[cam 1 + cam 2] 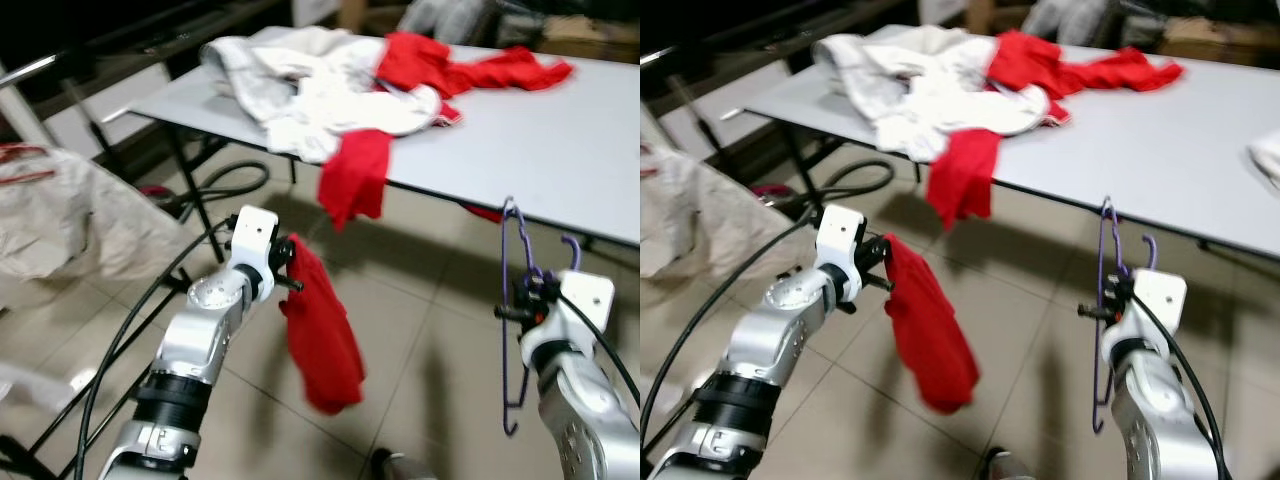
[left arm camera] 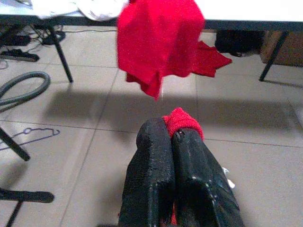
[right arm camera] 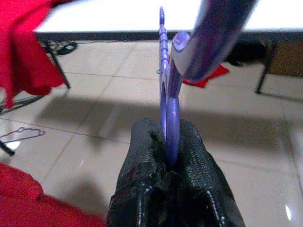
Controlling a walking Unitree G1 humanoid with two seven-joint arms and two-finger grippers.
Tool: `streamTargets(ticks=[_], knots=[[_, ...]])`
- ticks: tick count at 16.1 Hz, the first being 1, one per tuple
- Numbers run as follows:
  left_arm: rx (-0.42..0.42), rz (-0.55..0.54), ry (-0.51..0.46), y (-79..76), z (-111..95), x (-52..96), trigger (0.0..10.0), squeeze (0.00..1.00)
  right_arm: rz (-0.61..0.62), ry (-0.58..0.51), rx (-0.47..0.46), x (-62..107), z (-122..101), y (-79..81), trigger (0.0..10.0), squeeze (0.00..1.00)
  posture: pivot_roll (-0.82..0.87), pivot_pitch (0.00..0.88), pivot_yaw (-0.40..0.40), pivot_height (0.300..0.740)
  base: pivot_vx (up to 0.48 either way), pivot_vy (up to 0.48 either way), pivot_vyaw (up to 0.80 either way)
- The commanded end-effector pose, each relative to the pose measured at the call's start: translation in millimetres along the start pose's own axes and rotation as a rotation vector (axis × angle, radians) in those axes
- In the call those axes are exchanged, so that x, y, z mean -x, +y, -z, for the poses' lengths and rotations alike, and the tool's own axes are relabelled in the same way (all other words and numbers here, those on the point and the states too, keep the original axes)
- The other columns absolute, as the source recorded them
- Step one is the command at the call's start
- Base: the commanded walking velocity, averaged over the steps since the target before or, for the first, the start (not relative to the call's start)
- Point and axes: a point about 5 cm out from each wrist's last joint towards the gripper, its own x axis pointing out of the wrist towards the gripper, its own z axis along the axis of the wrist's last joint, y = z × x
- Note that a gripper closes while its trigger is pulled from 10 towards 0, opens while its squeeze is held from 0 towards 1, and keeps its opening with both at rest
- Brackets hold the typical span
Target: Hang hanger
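Lower right of frame: right gripper [image 1: 528,295] pinches the purple hanger [image 1: 515,310], hanging upright over open tile floor [image 1: 420,330], just short of the table [image 1: 560,150] edge. Centre left, left gripper [image 1: 290,265] clamps a dangling red garment [image 1: 320,340].

Silver jointed arms, white wrist blocks, black cables, black-fingered grippers.

Clothes pile [image 1: 330,85] lies on white table [image 1: 560,150].
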Motion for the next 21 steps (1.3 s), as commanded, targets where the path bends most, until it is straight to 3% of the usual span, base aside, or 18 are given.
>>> streamTargets(ticks=[1,6,11,12,14,16,17,19,20,21], knots=[[-0.01,-0.026,-0.061,5.8,-11,3.0,10.0,0.0,-0.001,-0.021,-0.006,2.6,-6,2.2,10.0,0.0,-0.14,0.0,0.149,0.74,0.0,0.0,-0.8],[-0.076,0.026,-0.036,8.7,-6,7.0,10.0,0.0,0.003,-0.002,-0.023,23.3,4,8.8,10.0,0.0,-0.16,0.0,0.157,0.74,0.0,0.0,-0.8],[-0.03,0.032,-0.002,10.2,6,15.5,10.0,0.0,-0.02,0.021,0.001,37.2,10,17.2,10.0,0.0,-0.17,0.0,0.162,0.74,0.0,0.0,-0.8],[-0.02,-0.012,0.036,10.9,22,22.2,10.0,0.0,-0.061,0.021,0.025,38.3,8,20.0,10.0,0.0,-0.13,0.0,0.118,0.74,0.0,0.0,-0.8],[-0.011,-0.016,0.004,9.0,16,26.4,10.0,0.0,-0.124,0.002,0.028,37.2,0,22.6,10.0,0.0,-0.11,0.0,0.089,0.74,0.0,0.0,-0.8],[-0.018,-0.006,0.01,6.0,17,27.2,10.0,0.0,-0.136,-0.018,0.067,35.7,-3,13.2,10.0,0.0,-0.13,0.0,0.11,0.74,0.0,0.0,-0.8],[-0.029,0.024,0.001,-6.5,16,22.4,10.0,0.0,-0.13,-0.032,0.062,36.2,-7,3.7,10.0,0.0,-0.15,0.0,0.129,0.74,0.0,0.0,-0.8],[-0.065,0.075,0.013,-16.1,19,22.9,10.0,0.0,-0.109,-0.03,0.055,41.1,-6,0.3,10.0,0.0,-0.16,0.0,0.144,0.74,0.0,0.0,-0.8],[-0.066,0.094,0.017,-18.0,17,24.6,10.0,0.0,-0.098,-0.031,0.023,43.9,-6,0.0,10.0,0.0,-0.15,0.0,0.14,0.74,0.0,0.0,-0.8],[-0.094,0.082,0.043,-9.0,18,28.1,10.0,0.0,-0.098,-0.025,-0.006,47.7,-4,6.2,10.0,0.0,-0.13,0.0,0.125,0.74,0.0,0.0,-0.8]])
